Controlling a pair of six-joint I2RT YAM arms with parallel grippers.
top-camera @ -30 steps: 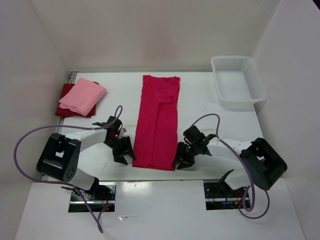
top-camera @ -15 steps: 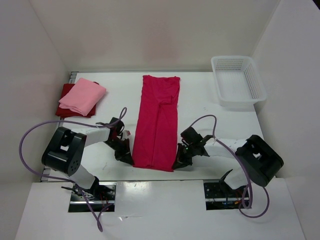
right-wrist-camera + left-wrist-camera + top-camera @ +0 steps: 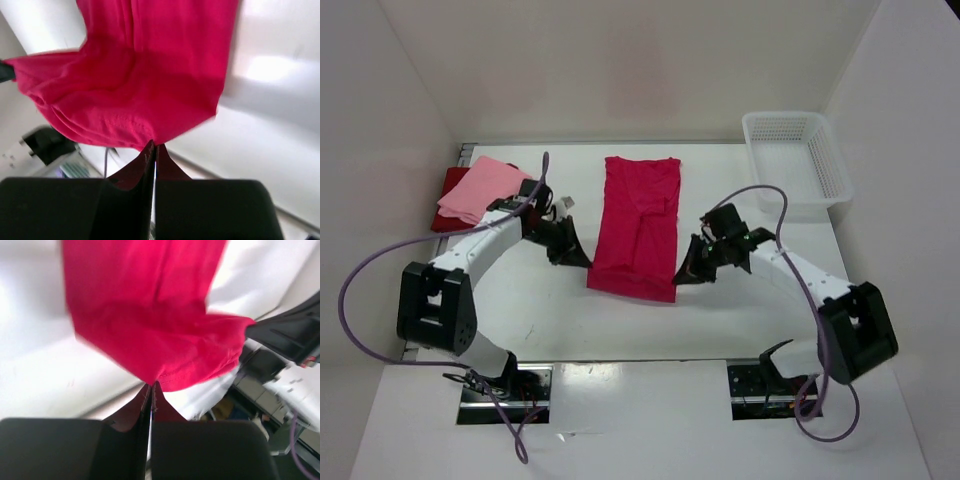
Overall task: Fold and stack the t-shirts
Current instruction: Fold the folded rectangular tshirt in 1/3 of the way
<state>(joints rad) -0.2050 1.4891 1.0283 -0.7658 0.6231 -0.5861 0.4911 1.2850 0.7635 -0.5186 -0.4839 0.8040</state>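
Left tool (image 3: pixel 583 261) pinching the magenta shirt (image 3: pixel 638 225) at its near left corner, right tool (image 3: pixel 683 278) pinching the near right corner, near hem hanging raised above the surface (image 3: pixel 740 310), far end lying mid-surface, light pink shirt (image 3: pixel 480 190) resting folded on the dark red shirt (image 3: pixel 445 207) at far left.

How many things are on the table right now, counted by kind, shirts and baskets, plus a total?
T-shirts: 3 (bright magenta-pink cloth t-shirt, light pink cloth t-shirt, dark red cloth t-shirt)
Baskets: 1 (white plastic mesh basket)
Total: 4
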